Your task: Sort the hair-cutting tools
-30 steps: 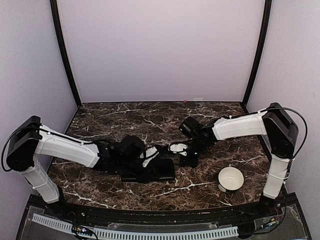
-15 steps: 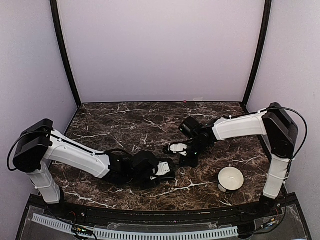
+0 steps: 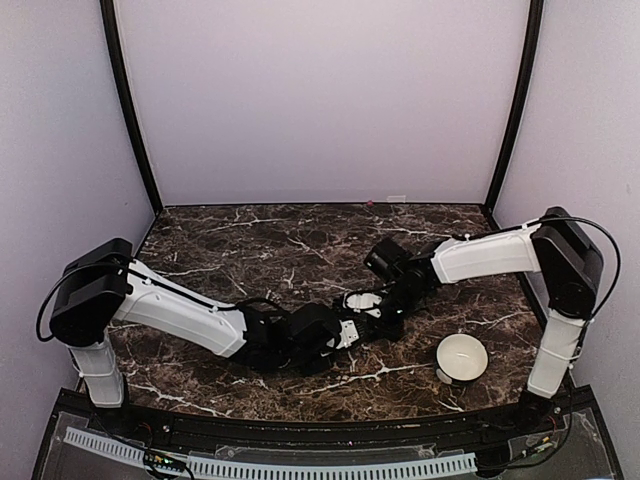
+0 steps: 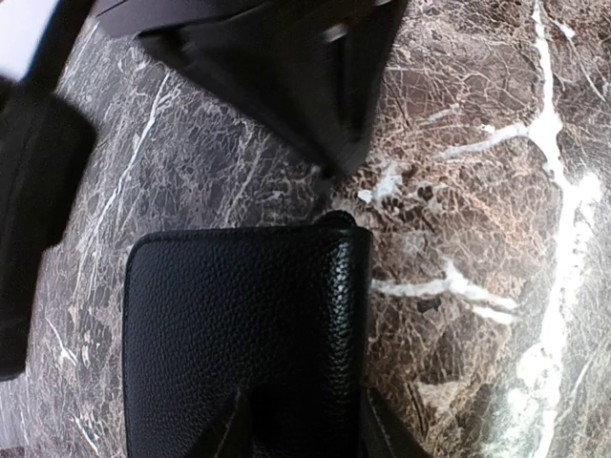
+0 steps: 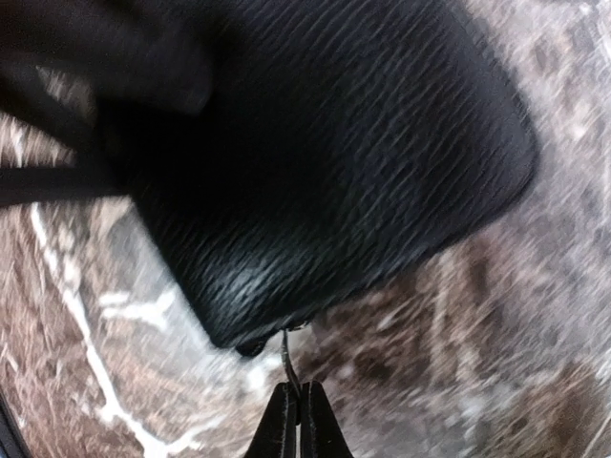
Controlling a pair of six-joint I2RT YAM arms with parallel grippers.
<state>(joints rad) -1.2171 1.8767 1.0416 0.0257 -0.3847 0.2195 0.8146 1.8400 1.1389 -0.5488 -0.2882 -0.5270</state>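
Note:
A flat black leather case (image 4: pixel 239 324) lies on the marble table. My left gripper (image 4: pixel 305 420) straddles its right edge, one finger over the lid and the other against the side, part open around that raised edge. My right gripper (image 5: pixel 298 405) is shut on the thin metal zipper pull (image 5: pixel 289 358) at the corner of the case (image 5: pixel 325 143). In the top view both grippers meet mid-table, left gripper (image 3: pixel 335 332) and right gripper (image 3: pixel 385 322), and cover most of the case. The hair-cutting tools are out of view.
A white bowl (image 3: pixel 461 357) stands at the near right, just right of the right gripper. Dark marble table (image 3: pixel 250 240) stretches behind both arms to the back wall. The right wrist view is motion-blurred.
My left arm has stretched to the right along the case to its right end, and its jaws have narrowed around the edge. The right gripper shifted slightly nearer, still shut.

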